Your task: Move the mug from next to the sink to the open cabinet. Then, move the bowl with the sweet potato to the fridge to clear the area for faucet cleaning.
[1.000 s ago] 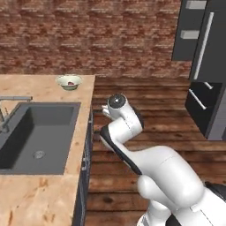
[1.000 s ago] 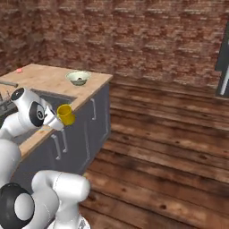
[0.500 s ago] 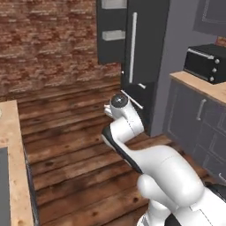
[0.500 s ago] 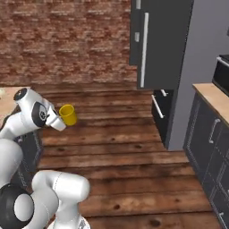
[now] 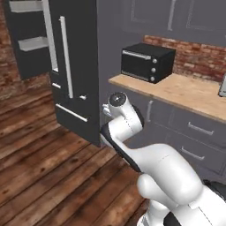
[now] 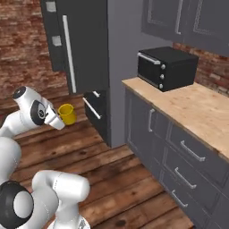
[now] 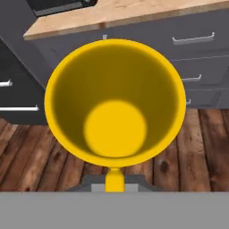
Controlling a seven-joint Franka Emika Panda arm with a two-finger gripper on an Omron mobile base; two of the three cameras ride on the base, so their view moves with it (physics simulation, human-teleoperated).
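My gripper [image 6: 59, 120] is shut on the handle of the bright-yellow mug [image 6: 67, 113], which hangs at mid height over the wooden floor. In the hand view the mug [image 7: 115, 103] is held upright with its empty inside facing the camera and its handle [image 7: 115, 179] at the bottom. The tall black fridge [image 5: 75, 66] with its long pale handle [image 6: 69, 53] stands a little beyond the mug. The sink, faucet, bowl, sweet potato and open cabinet are out of view.
A wooden counter [image 6: 192, 112] on grey drawers carries a black microwave [image 6: 167, 67] to the right of the fridge. Shut grey wall cabinets [image 6: 188, 22] hang above. Pale shelves [image 5: 33, 43] show in a dark open compartment left of the fridge. Wooden floor [image 5: 39, 176] lies ahead.
The whole picture has shifted: the base has swung away from the sink counter and brick wall to face the fridge and microwave counter. The mug stays in the shut gripper.
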